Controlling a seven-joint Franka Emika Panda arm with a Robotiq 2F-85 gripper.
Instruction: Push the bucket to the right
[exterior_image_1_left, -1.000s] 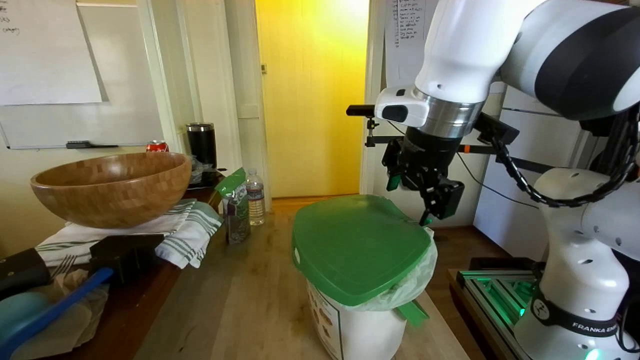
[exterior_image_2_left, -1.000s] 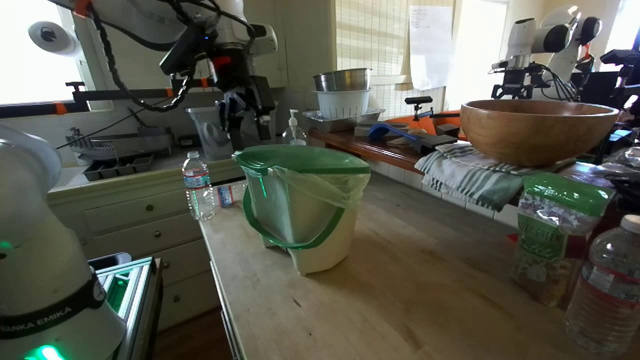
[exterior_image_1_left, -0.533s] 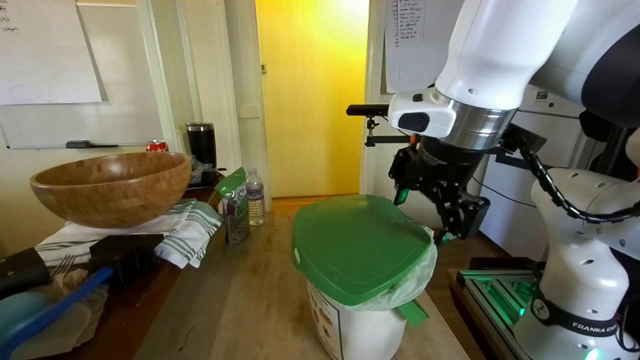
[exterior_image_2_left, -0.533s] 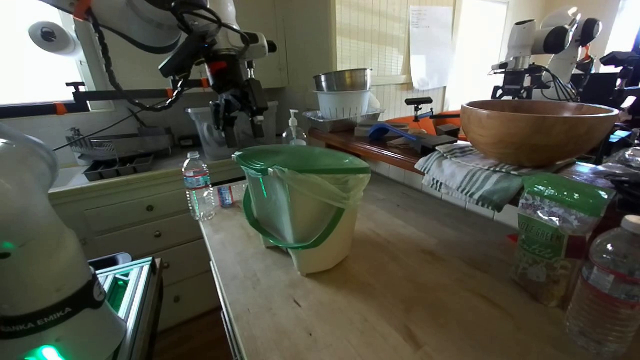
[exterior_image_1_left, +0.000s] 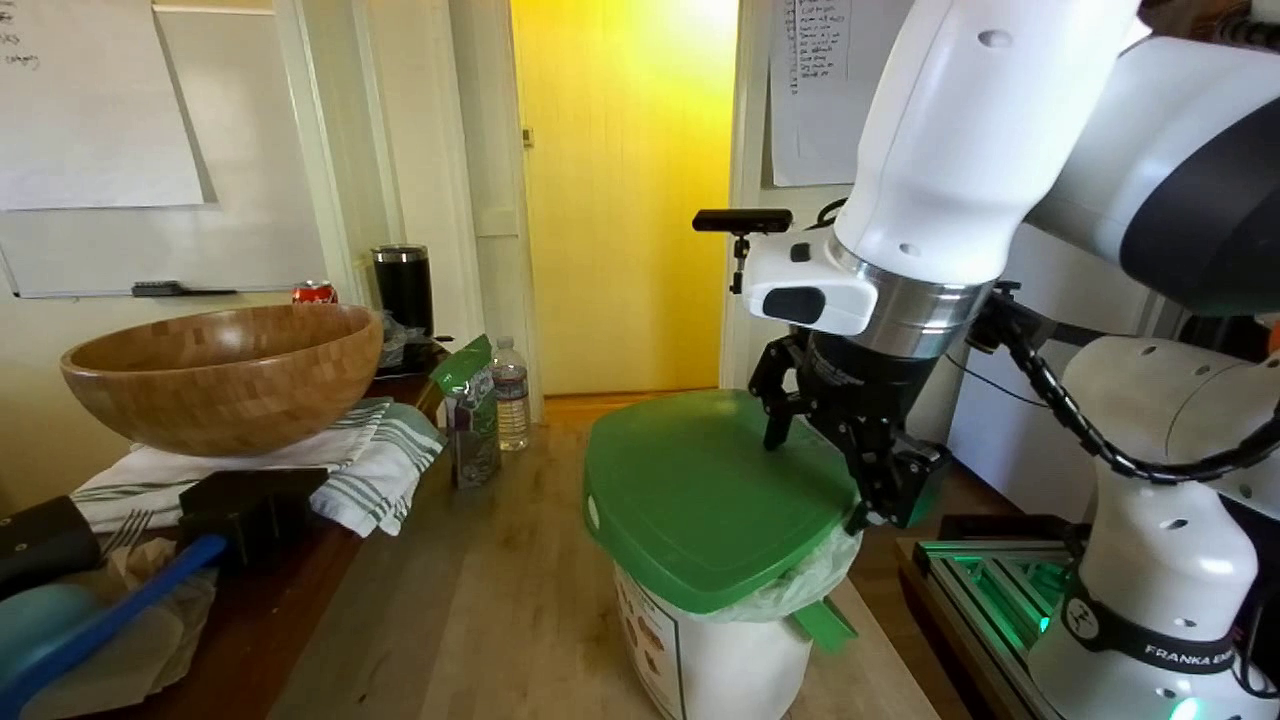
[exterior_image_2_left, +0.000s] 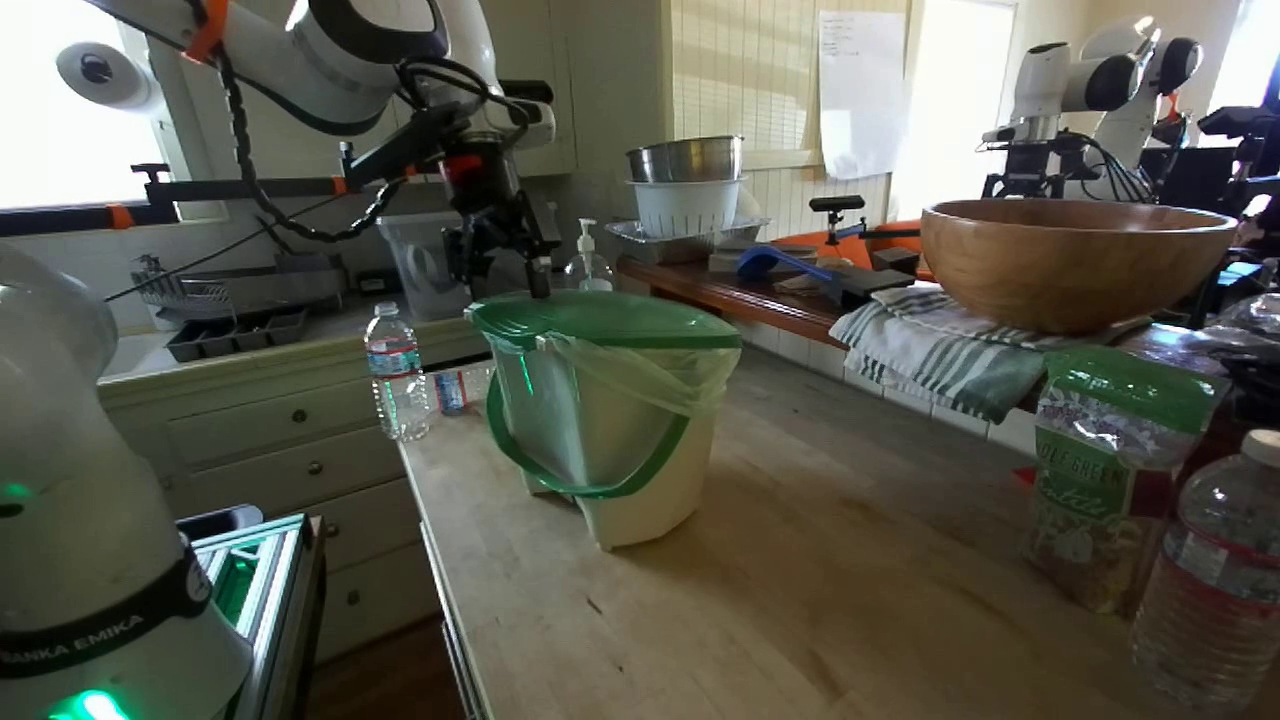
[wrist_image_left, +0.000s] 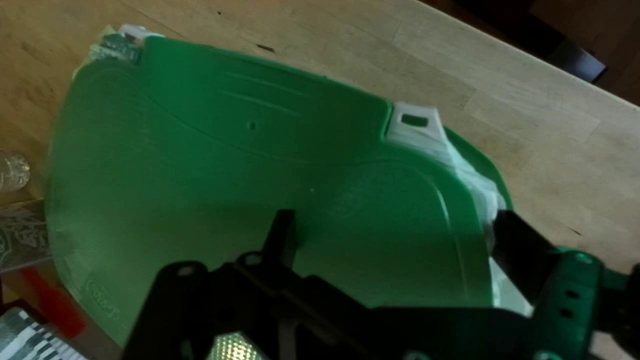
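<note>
The bucket (exterior_image_1_left: 735, 665) is a white tub with a green lid and a clear bag hanging out at the rim. It stands upright on the wooden counter in both exterior views (exterior_image_2_left: 600, 400), with its green handle hanging down. Its label shows on one side. My gripper (exterior_image_1_left: 815, 485) is open and empty at the bucket's rim; it also shows low over the lid in an exterior view (exterior_image_2_left: 508, 290). In the wrist view, the fingers (wrist_image_left: 395, 225) spread wide, one over the lid (wrist_image_left: 225, 150), the other just past its edge by the bag. I cannot tell whether either touches.
A wooden bowl (exterior_image_1_left: 225, 375) rests on a striped towel (exterior_image_1_left: 385, 470) on a raised ledge. A green-topped snack bag (exterior_image_2_left: 1110, 490) and a water bottle (exterior_image_2_left: 1215, 580) stand on the counter. Another bottle (exterior_image_2_left: 395, 375) stands near the counter's edge behind the bucket.
My gripper first drew back from beside the lid, then came down over the lid's edge, with one finger now above the lid. The bucket has not moved.
</note>
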